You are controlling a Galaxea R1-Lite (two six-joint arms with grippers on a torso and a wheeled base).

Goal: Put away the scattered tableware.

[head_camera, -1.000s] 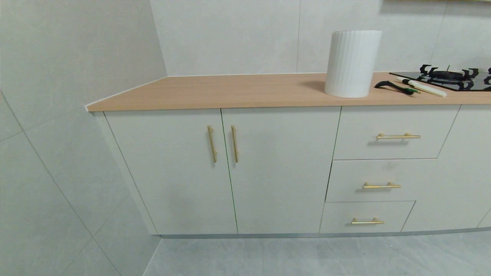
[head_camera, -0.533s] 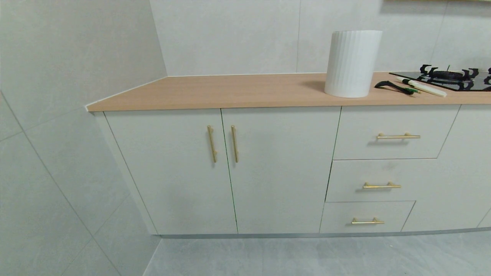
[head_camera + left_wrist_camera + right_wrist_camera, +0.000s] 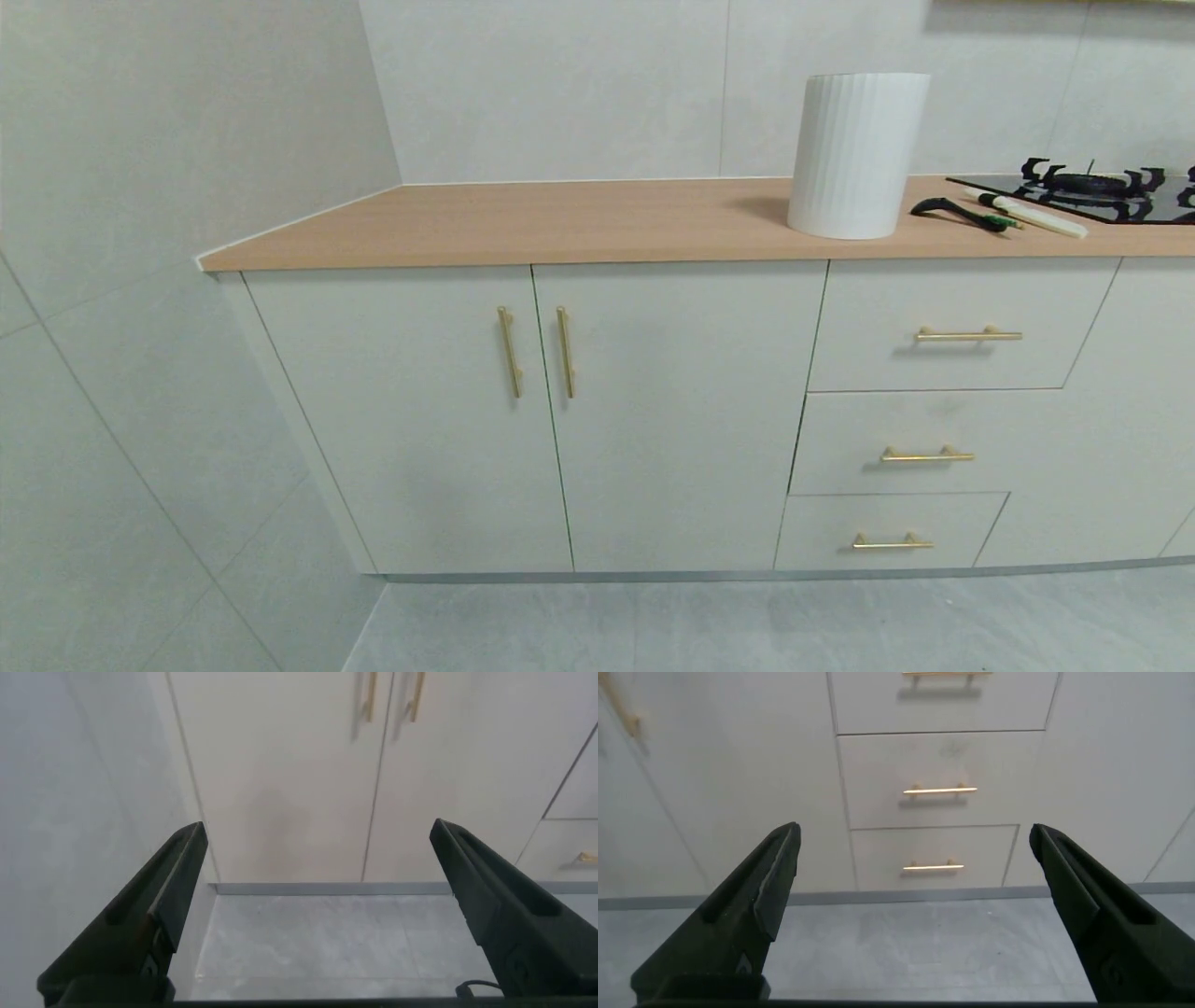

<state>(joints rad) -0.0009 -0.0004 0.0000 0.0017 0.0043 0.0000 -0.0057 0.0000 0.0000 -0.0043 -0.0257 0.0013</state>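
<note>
Wood worktop [image 3: 560, 224]: utensils [image 3: 962, 213] at right end, between white holder [image 3: 857, 154] and hob [image 3: 1092, 191], untouched. Whole view just nudged, so camera moved, not things. Left gripper [image 3: 318, 833], right gripper [image 3: 915, 832]: fingers apart, empty.

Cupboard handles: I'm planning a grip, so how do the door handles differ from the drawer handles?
The door handles stand upright; the drawer handles lie level. The door handles sit side by side where the two doors meet; the drawer handles are stacked one above another, to their right. Both are slim gold bars on shut pale fronts.
</note>
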